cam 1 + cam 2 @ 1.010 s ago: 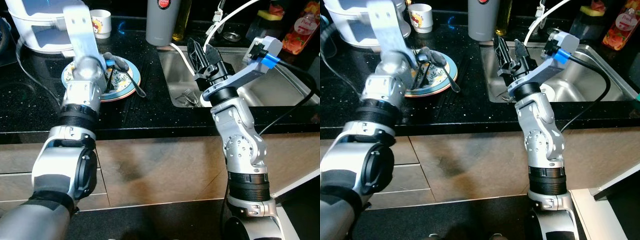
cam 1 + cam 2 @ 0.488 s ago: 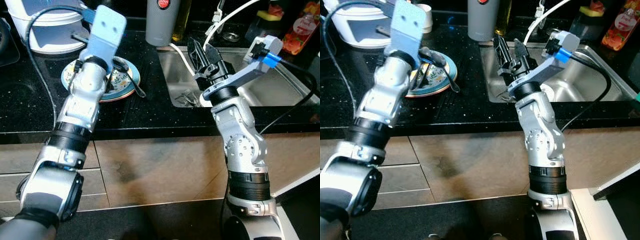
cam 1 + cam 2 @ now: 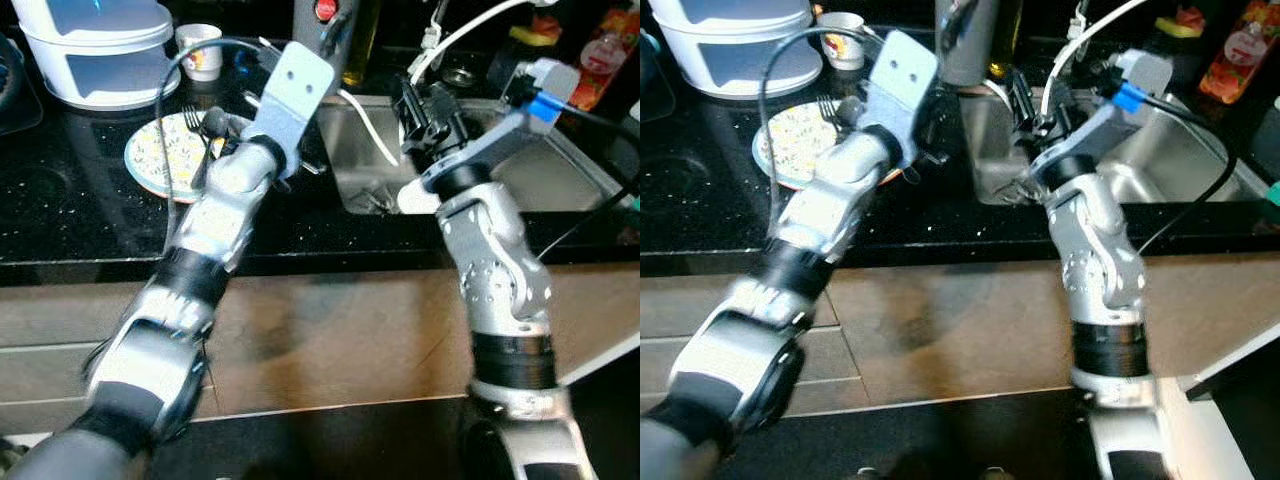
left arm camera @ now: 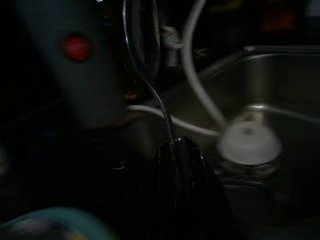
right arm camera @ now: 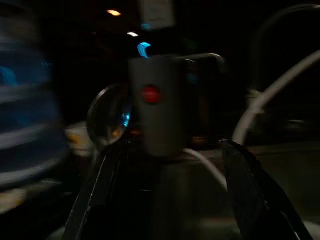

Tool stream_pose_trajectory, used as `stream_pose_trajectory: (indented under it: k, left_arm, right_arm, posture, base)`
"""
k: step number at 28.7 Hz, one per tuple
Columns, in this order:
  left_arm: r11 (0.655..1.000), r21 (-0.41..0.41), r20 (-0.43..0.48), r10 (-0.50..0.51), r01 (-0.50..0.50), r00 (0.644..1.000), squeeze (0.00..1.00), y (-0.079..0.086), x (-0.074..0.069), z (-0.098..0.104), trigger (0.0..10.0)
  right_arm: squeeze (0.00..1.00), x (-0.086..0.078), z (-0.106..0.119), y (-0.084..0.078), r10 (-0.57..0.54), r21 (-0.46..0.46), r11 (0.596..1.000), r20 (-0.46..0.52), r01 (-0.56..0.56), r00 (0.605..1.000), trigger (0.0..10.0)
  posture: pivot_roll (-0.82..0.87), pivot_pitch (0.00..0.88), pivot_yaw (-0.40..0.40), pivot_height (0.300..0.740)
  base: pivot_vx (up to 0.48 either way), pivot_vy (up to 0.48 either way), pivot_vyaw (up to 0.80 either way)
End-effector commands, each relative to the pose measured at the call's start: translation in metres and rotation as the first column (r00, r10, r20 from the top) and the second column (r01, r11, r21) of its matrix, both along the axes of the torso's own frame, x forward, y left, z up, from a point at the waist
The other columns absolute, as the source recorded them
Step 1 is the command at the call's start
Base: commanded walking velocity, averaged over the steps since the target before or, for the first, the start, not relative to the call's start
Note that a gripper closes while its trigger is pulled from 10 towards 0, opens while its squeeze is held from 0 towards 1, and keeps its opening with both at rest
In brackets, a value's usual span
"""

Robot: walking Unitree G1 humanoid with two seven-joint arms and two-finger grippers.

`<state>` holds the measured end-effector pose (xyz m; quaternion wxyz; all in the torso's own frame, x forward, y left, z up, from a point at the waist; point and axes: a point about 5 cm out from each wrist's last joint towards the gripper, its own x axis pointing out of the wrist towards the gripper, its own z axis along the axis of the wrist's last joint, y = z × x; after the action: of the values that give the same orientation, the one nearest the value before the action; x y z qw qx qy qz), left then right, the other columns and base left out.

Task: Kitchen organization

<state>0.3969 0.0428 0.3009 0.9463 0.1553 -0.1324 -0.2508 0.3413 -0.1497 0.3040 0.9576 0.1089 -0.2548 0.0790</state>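
Left claw (image 4: 177, 165) grips a spoon (image 4: 142, 47) by its handle, carrying it from the patterned plate (image 3: 160, 150) toward the sink (image 3: 560, 180); right claw (image 5: 170, 165) hovers there, spread empty. Keeping the handle level should prevent slipping.

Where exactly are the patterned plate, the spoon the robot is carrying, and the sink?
patterned plate (image 3: 160, 155), left eye view, bare patterned face left of the fork.
spoon (image 4: 141, 37), left wrist view, its shiny bowl.
sink (image 3: 1160, 165), right eye view, its steel basin wall.
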Motion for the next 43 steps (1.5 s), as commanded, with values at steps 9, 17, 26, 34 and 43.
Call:
stream_pose_trajectory:
  k: [9, 17, 26, 34, 43]
  left_arm:
    - [0.992, -0.056, -0.288, -0.128, 0.117, 0.949, 1.00, -0.043, 0.006, -0.014, 10.0]
    - [0.944, -0.297, -0.097, -0.181, 0.145, 0.979, 0.00, -0.026, 0.009, 0.027, 10.0]
    - [0.973, -0.223, 0.031, -0.048, 0.054, 0.998, 0.00, 0.020, 0.012, 0.048, 10.0]
    - [0.976, -0.158, -0.204, 0.119, -0.152, 0.972, 0.00, 0.095, -0.020, -0.009, 10.0]
    - [0.950, -0.075, -0.195, 0.285, -0.304, 0.938, 0.00, 0.126, -0.030, -0.012, 10.0]
  right_arm:
    - [0.00, -0.004, 0.000, -0.037, -0.306, -0.116, 0.944, 0.043, 0.309, 0.951, 10.0]
    - [0.00, -0.008, 0.007, -0.033, -0.335, -0.128, 0.928, 0.123, 0.350, 0.934, 10.0]
    - [0.00, -0.008, 0.009, -0.021, -0.281, -0.118, 0.947, 0.151, 0.300, 0.948, 10.0]
    - [0.00, -0.011, -0.002, -0.021, -0.267, -0.125, 0.951, 0.135, 0.284, 0.954, 10.0]
    - [0.00, -0.010, -0.006, -0.023, -0.267, -0.129, 0.950, 0.129, 0.283, 0.955, 10.0]
  posture:
    - [0.05, 0.085, 0.003, 0.740]
    - [0.06, 0.094, -0.004, 0.740]
    - [0.11, 0.096, -0.026, 0.740]
    - [0.15, 0.089, -0.031, 0.740]
    - [0.16, 0.083, -0.036, 0.740]
  base:
    - [0.000, 0.000, 0.00]
    - [0.000, 0.000, 0.00]
    - [0.000, 0.000, 0.00]
    - [0.000, 0.000, 0.00]
    - [0.000, 0.000, 0.00]
